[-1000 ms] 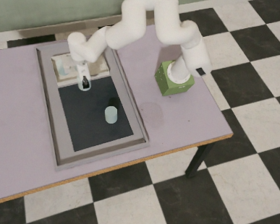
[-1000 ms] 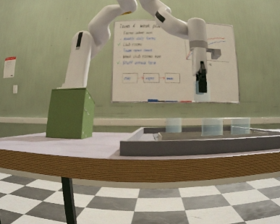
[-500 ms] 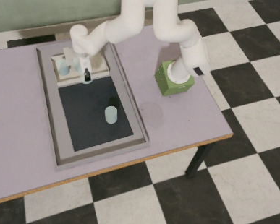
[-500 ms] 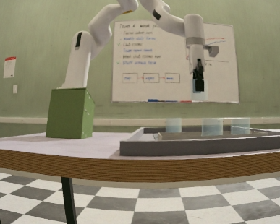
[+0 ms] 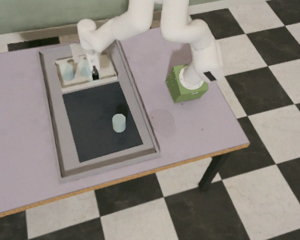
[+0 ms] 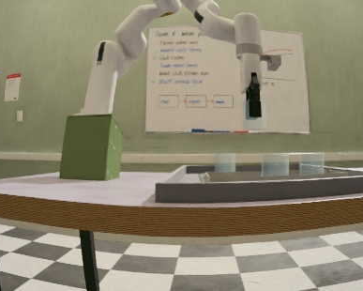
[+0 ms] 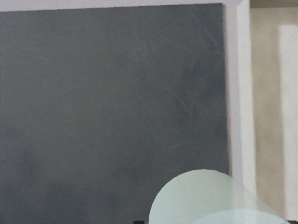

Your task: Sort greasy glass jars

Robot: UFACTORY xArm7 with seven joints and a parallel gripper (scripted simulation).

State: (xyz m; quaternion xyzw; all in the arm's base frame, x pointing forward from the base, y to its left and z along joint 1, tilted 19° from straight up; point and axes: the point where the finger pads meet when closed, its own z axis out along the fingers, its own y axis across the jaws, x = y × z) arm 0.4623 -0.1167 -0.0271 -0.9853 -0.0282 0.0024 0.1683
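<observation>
My gripper (image 5: pixel 94 73) (image 6: pixel 254 110) is shut on a pale glass jar (image 6: pixel 256 124) (image 7: pixel 200 200) and holds it high in the air. It is over the border between the dark drying mat (image 5: pixel 91 128) (image 7: pixel 100 100) and the beige tray (image 5: pixel 108 70) (image 7: pixel 265 100). One jar (image 5: pixel 118 123) stands upright on the mat. Another jar (image 5: pixel 67 71) stands in the tray. A further pale jar (image 5: pixel 83 67) shows right beside my fingers. I cannot tell from that view whether it is the held one. In the exterior view three jars stand low inside the frame.
A raised grey frame (image 5: pixel 106 166) (image 6: pixel 250 190) surrounds the mat and the tray. The arm's green base block (image 5: pixel 185 85) (image 6: pixel 88 147) stands to the right of the frame. The table's front edge (image 5: pixel 145 176) is near the frame. A whiteboard (image 6: pixel 199 80) hangs on the wall.
</observation>
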